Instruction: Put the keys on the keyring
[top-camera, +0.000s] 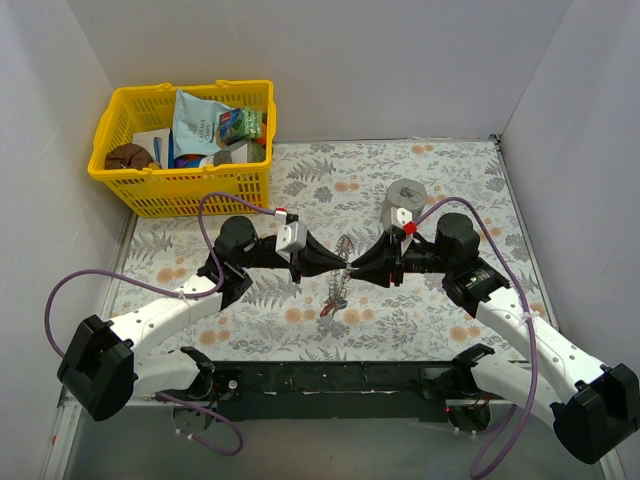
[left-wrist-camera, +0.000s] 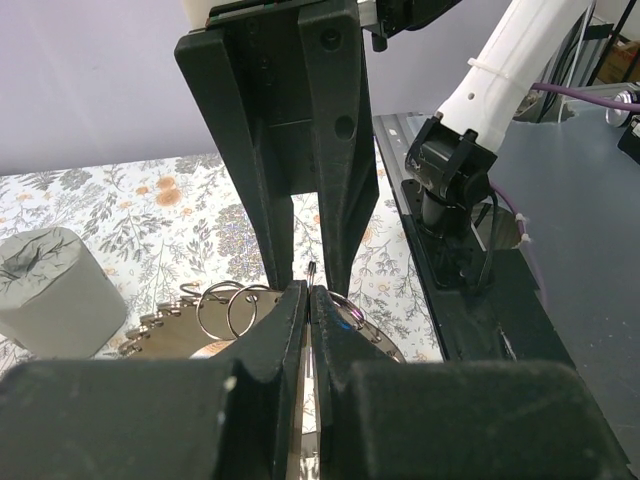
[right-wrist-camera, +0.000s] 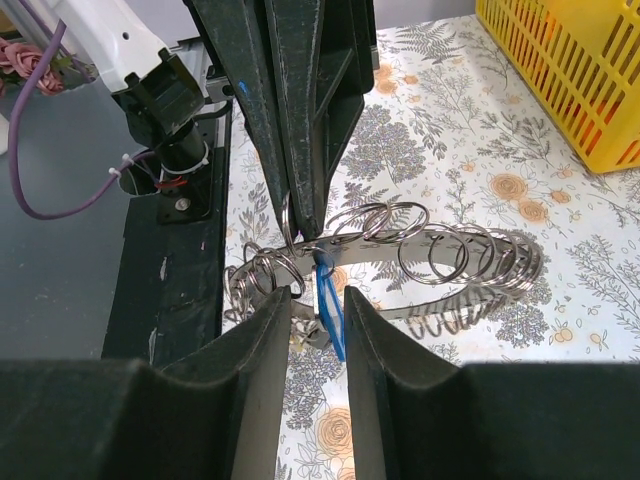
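The keyring (top-camera: 338, 285), a curved silvery band strung with small split rings, hangs above the flowered table between my two grippers. My left gripper (top-camera: 341, 265) is shut on its thin metal edge, and the left wrist view shows the pinch (left-wrist-camera: 309, 290) with the band (left-wrist-camera: 180, 335) to the left. My right gripper (top-camera: 353, 264) faces it tip to tip. In the right wrist view its jaws (right-wrist-camera: 318, 292) stand apart around a blue key (right-wrist-camera: 331, 311) dangling from the keyring (right-wrist-camera: 441, 243), with a gap on the key's left side. A red key is visible at the bottom of the keyring in the top view.
A grey cylinder (top-camera: 405, 193) (left-wrist-camera: 50, 290) stands on the table behind the right gripper. A yellow basket (top-camera: 130, 185) (right-wrist-camera: 570, 80) full of packets sits at the back left. White walls close in three sides. The black base rail (top-camera: 330, 380) runs along the near edge.
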